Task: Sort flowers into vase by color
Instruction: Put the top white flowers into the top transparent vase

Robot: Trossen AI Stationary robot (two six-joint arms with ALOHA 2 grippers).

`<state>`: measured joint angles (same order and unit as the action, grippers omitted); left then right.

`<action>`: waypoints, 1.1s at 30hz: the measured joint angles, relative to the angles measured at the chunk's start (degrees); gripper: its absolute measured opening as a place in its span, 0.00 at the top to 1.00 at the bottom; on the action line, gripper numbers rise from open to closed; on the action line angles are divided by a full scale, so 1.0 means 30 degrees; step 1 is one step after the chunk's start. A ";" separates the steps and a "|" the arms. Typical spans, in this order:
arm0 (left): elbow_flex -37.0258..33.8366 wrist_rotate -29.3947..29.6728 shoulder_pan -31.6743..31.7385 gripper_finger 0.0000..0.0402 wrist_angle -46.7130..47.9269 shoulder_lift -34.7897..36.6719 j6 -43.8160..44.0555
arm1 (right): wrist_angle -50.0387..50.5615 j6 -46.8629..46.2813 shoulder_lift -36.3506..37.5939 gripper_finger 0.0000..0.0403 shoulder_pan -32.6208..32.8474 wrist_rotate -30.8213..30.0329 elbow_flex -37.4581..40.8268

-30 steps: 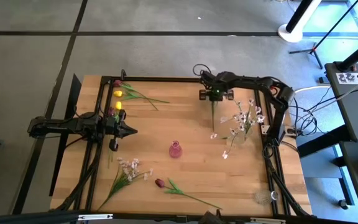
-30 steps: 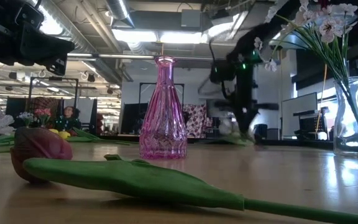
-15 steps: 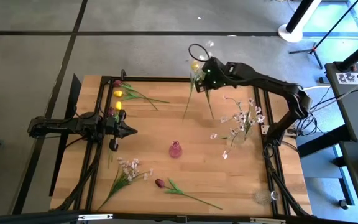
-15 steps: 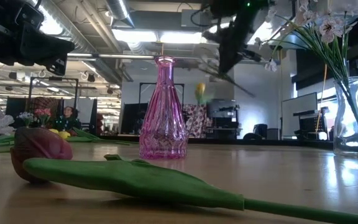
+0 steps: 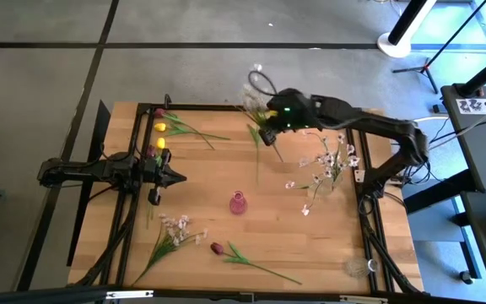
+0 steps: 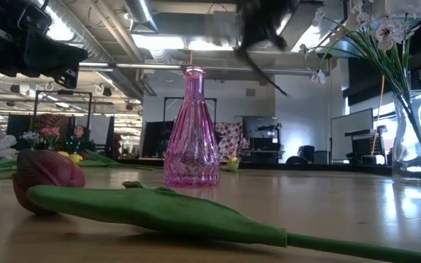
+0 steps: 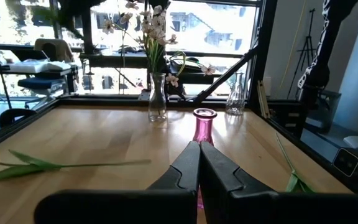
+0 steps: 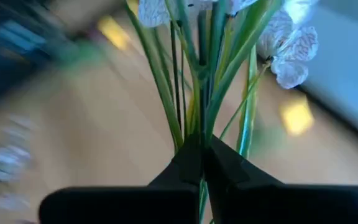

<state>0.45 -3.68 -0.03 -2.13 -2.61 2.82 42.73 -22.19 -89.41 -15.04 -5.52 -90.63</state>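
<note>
Presently the right tool (image 5: 267, 119) is held high over the far edge of the desk (image 5: 268, 228), clamped on the green stems of a bunch of flowers (image 8: 211, 37); in the right wrist view its fingers (image 8: 188, 163) are seen pressed together around those stems, with pale blossoms at the top. The left tool (image 5: 174, 177) is kept at the left side of the desk, its jaws together and holding nothing. A pink vase (image 5: 238, 203) stands upright near the desk's middle. White-pink sprays (image 5: 332, 160) are seen in a clear vase (image 6: 413, 135) at the right side. Yellow and maroon tulips (image 5: 160, 127) lie at the far left corner, another white-pink spray (image 5: 174, 230) and a maroon tulip (image 5: 217, 248) near the front edge
</note>
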 joint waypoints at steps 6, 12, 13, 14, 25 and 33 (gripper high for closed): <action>-0.0007 0.0004 0.0004 1.00 -0.0005 -0.0003 0.0000 | -0.2920 0.4673 0.3627 0.97 0.3118 0.0270 -0.0034; -0.0002 0.0000 0.0002 1.00 -0.0001 -0.0002 0.0002 | -0.3421 0.6021 0.7302 0.98 0.6918 0.1445 0.1720; -0.0007 0.0004 0.0007 1.00 -0.0001 0.0000 0.0001 | -0.3412 0.6138 0.7806 0.98 0.7566 0.1830 0.2310; -0.0007 0.0000 0.0003 1.00 -0.0005 0.0000 0.0001 | -0.3425 0.6347 0.8286 0.98 0.8191 0.2183 0.2929; -0.0007 0.0000 0.0000 1.00 0.0000 -0.0007 -0.0004 | -0.5550 0.8512 1.5691 0.99 1.2520 0.3652 1.1368; -0.0002 0.0002 0.0002 1.00 -0.0001 -0.0002 0.0004 | -0.3946 1.0228 2.3287 0.99 1.2521 0.2551 1.4245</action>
<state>0.44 -3.68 -0.03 -2.13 -2.62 2.83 30.89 8.49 -19.55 22.52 2.14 -47.90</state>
